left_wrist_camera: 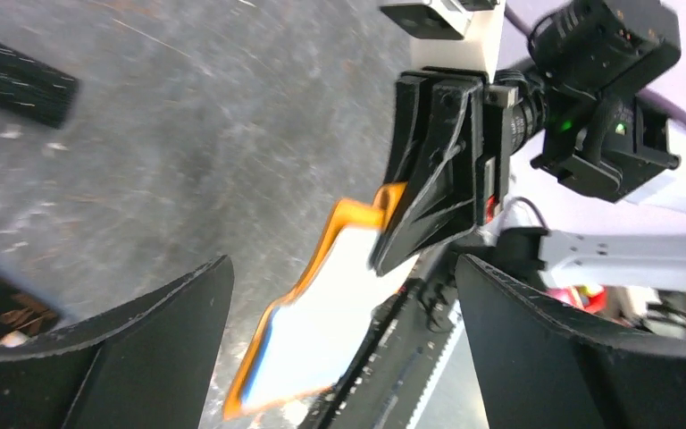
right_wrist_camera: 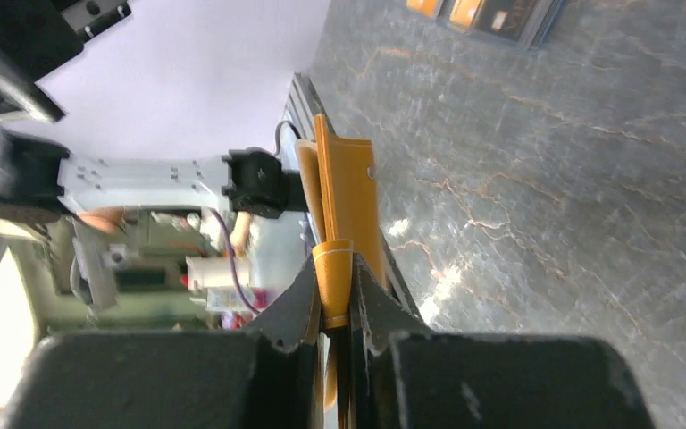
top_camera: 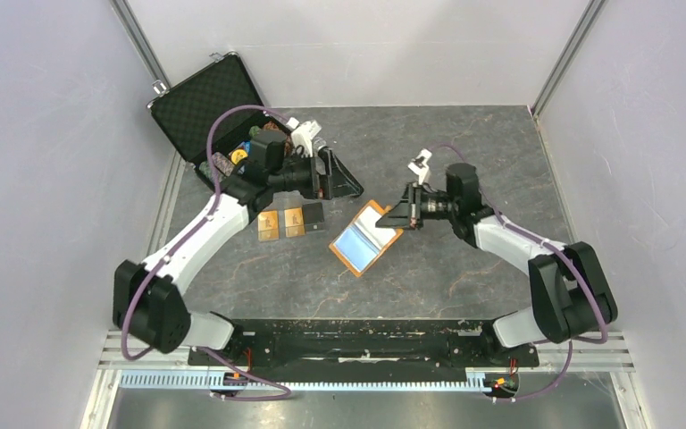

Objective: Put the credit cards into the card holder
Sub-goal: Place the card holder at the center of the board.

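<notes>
The orange card holder is held open above the table's middle, its light blue lining facing up. My right gripper is shut on its right-hand orange flap, which stands edge-on between the jaws. Two gold-tan credit cards and a black one lie side by side to the holder's left, also visible as cards in the right wrist view. My left gripper hovers open just behind the cards and left of the holder. In its wrist view the gripper has nothing between its fingers, with the card holder beyond them.
A big black foam-lined case stands open at the back left, with several coloured chips in its tray, close behind the left arm. Grey walls close in both sides. The arms' black mounting rail runs along the near edge.
</notes>
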`<action>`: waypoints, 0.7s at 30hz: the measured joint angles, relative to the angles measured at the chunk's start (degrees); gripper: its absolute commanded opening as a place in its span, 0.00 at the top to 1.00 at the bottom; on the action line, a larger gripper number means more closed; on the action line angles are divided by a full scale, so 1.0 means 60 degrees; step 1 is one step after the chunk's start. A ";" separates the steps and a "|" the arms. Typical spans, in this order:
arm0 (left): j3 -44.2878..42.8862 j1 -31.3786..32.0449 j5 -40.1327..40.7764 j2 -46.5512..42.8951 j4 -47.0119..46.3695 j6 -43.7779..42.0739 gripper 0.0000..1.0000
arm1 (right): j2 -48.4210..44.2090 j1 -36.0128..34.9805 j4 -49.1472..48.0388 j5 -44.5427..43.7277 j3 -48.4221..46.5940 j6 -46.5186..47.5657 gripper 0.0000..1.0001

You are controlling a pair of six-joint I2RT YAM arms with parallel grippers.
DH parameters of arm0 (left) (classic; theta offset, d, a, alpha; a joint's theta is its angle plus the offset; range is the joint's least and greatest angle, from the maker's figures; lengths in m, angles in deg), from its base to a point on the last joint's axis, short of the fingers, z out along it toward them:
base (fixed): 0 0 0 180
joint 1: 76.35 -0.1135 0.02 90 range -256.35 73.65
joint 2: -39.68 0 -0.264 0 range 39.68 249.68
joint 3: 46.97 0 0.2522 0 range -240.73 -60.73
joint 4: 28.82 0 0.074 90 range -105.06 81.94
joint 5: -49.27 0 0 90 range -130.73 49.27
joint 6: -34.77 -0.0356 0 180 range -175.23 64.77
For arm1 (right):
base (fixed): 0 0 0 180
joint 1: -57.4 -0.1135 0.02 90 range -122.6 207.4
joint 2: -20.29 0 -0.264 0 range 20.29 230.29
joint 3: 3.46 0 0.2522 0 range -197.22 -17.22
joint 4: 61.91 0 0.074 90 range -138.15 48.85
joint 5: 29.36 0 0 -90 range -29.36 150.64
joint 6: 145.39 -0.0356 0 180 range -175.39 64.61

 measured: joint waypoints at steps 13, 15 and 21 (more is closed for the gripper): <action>0.0776 -0.0452 0.3300 -0.2331 0.0302 -0.0572 0.00 | 0.0882 0.1300 -1.1162 -0.0834 0.3625 -0.9530 1.00; 0.0812 -0.0492 0.3191 -0.2251 0.0240 -0.0528 0.00 | 0.0874 0.1300 -1.1497 -0.0845 0.3767 -0.9577 1.00; 0.0801 -0.0510 0.2601 -0.1712 0.0171 -0.0211 0.00 | 0.0102 0.1308 -0.9384 -0.1013 0.3789 -0.7355 1.00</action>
